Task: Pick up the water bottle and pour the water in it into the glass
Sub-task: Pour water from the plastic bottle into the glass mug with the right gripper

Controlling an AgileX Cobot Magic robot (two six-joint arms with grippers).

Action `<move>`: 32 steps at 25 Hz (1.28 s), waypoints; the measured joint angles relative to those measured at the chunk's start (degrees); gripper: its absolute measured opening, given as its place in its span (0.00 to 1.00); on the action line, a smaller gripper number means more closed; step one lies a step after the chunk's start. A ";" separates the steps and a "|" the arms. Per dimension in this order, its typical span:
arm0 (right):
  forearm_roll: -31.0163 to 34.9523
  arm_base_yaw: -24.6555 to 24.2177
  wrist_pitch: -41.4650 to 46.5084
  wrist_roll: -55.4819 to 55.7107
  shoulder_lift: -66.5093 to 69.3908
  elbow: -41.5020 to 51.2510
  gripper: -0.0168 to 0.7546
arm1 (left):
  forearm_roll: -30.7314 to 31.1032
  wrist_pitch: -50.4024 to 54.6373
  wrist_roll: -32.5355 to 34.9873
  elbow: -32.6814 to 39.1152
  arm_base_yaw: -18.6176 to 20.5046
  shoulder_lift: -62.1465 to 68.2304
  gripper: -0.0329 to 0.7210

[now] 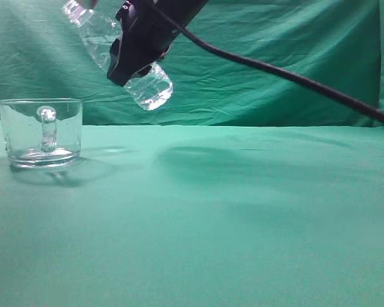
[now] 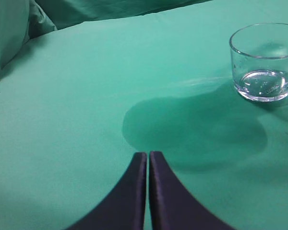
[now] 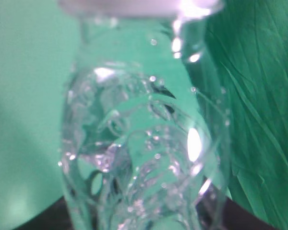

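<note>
The clear water bottle hangs in the air at the upper left, tilted with its neck up and to the left and its base down to the right. My right gripper is around the bottle's middle. In the right wrist view the bottle fills the frame, wet with droplets inside. The glass, a short clear mug with its handle facing the camera, stands on the green cloth at the far left, below and left of the bottle. It also shows in the left wrist view. My left gripper is shut and empty over the cloth.
A green cloth covers the table and hangs as a backdrop behind. A black cable runs from the right arm to the right edge. The arm's shadow lies on the cloth right of the glass.
</note>
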 joint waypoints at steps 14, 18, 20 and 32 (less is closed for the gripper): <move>-20.36 0.20 -0.94 0.00 1.23 -1.00 0.41 | 0.00 0.00 0.00 0.00 0.00 0.00 0.04; -24.18 0.20 -1.41 -0.49 1.23 -1.00 0.41 | 0.00 0.00 0.00 0.00 0.00 0.00 0.04; -25.33 0.20 -1.62 -1.51 1.23 -1.00 0.41 | 0.00 0.00 0.00 0.00 0.00 0.00 0.04; -33.28 0.20 -2.45 -2.98 1.23 -1.04 0.41 | 0.00 0.00 0.00 0.00 0.00 0.00 0.04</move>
